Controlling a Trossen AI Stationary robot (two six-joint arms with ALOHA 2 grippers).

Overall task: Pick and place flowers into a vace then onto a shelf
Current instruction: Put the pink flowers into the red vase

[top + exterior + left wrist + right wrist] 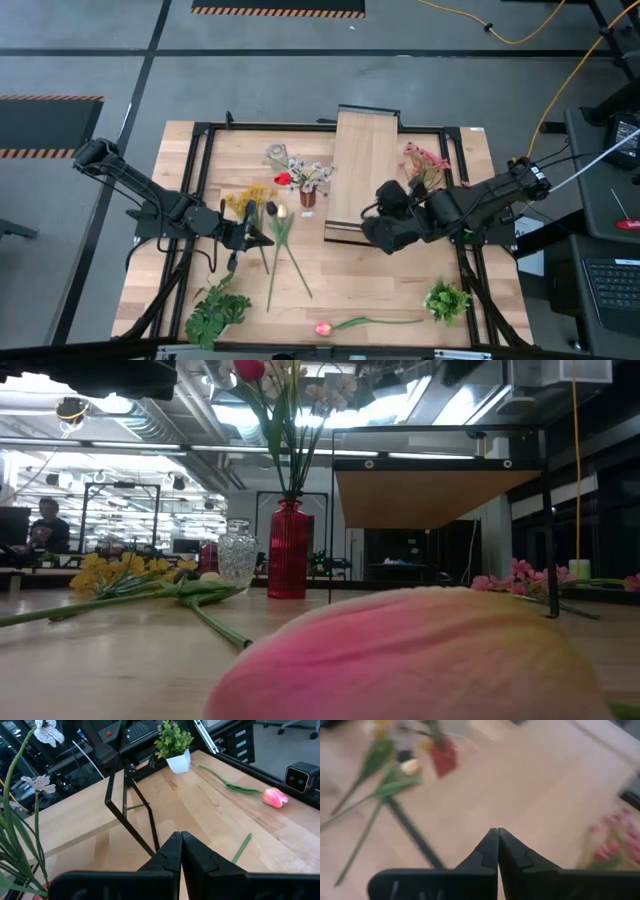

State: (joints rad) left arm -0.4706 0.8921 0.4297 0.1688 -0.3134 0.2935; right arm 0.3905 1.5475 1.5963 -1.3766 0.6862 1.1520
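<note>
Both claws pressed together, empty: left claw [262, 237] over stems [283, 262], right claw [372, 222] beside shelf [362, 165]. Risk: clear vase [277, 155] near red vase [307, 198], easily tipped on approach.

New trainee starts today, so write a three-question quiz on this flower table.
1. True or false: the small clear glass vase already holds flowers.
2. Which lies nearest the table's front edge? A) pink tulip on a long green stem B) yellow daisies C) pink blossom spray
3. Fill in: the left gripper and right gripper both have their jaws ____.

Key:
1. False; the glass vase is empty, and the standing flowers are in the red ribbed cylinder.
2. A.
3. Shut, holding nothing.
</note>
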